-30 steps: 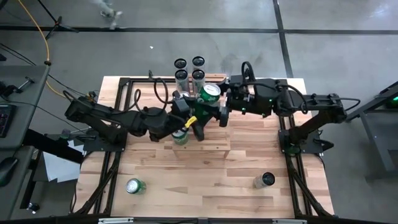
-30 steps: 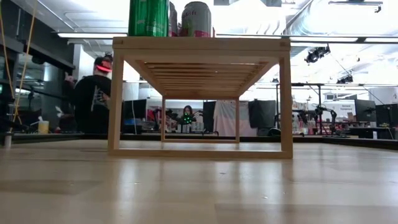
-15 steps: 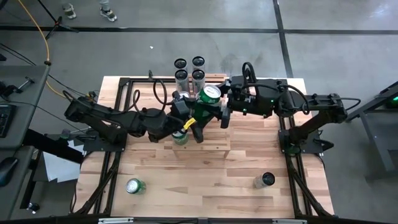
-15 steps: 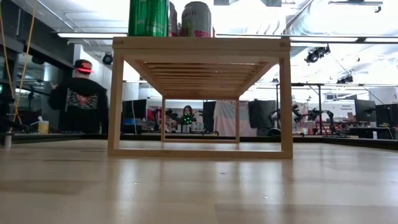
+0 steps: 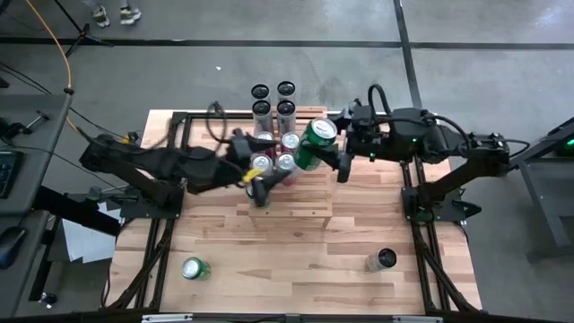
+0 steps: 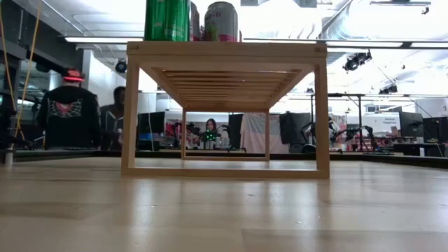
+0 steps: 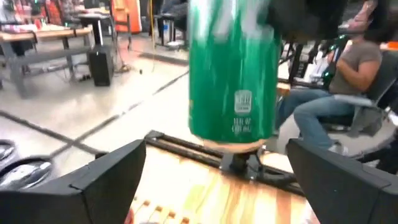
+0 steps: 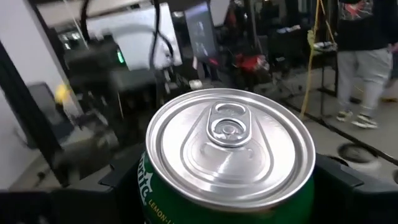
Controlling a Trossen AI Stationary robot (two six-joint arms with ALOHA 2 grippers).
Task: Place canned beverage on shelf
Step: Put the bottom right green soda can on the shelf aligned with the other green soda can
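- Since a second ago the left gripper (image 5: 260, 190) has let go of the green can (image 5: 315, 139) and pulled back toward its own side; its fingers (image 7: 112, 171) now stand wide apart and empty, with the can hanging ahead of them and clear of both.
- The right gripper (image 5: 330, 154) holds the green can alone, clamped round its body, and has carried it a little toward its own side, tilted, above the shelf (image 5: 309, 203).
- Risk, as I judge it: the can is held off upright just beside the standing cans (image 5: 285, 162) beneath and beside the gripper; lowered like this, its edge could catch a neighbour and topple it, or land askew and roll off the slats.
- The shelf's top already carries a cluster of upright cans along its left side; the stretch along the right is bare.
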